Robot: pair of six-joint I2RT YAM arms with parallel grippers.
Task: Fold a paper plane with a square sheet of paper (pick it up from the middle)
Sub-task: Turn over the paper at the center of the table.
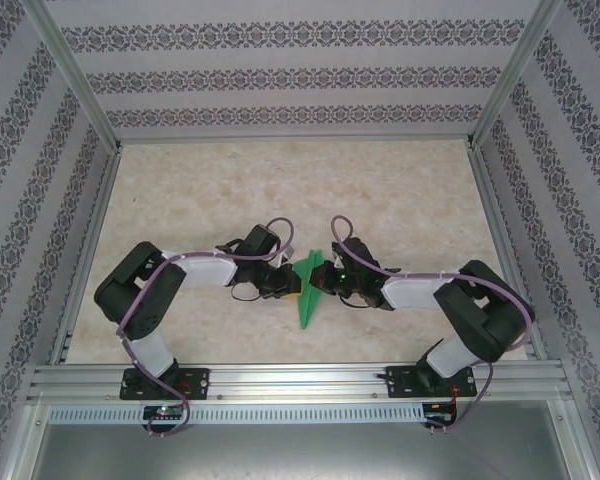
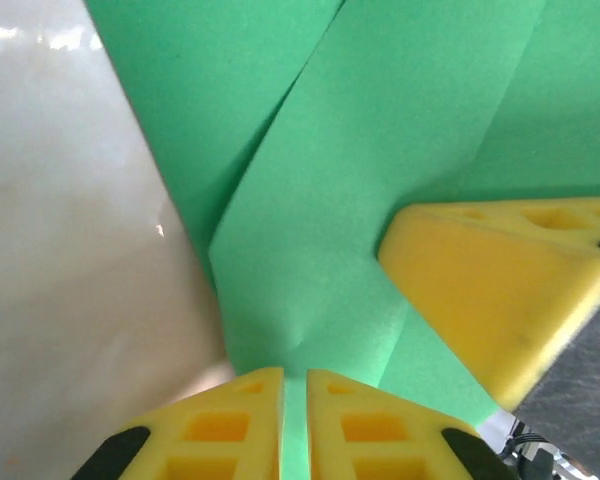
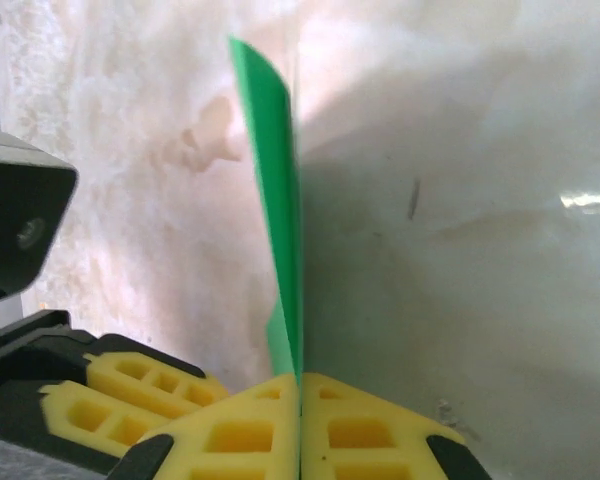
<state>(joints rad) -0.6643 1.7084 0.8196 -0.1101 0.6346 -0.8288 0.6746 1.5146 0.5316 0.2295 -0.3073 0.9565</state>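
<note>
Inspection at this moment, as operator of both grippers.

1. The table is lying bare across the upper half of the overhead view. My left arm and right arm are reaching inward from the lower corners and meeting at lower centre.
2. The paper plane, a narrow green pointed fold, is sitting between the two grippers at lower centre, its tip pointing toward the bottom of the frame. It appears part-folded rather than finished.
3. My right gripper is pinching the paper at bottom centre of its wrist view. The jaws are pressed together, and the sheet is rising edge-on from the seam. I judge this grip is there to hold the fold upright and anchored.
4. My left gripper is showing a narrow slit between its jaws at bottom centre, with green paper visible in it. I cannot tell whether it is gripping. Its position at the crease suggests it is pressing or steadying the fold.
</note>
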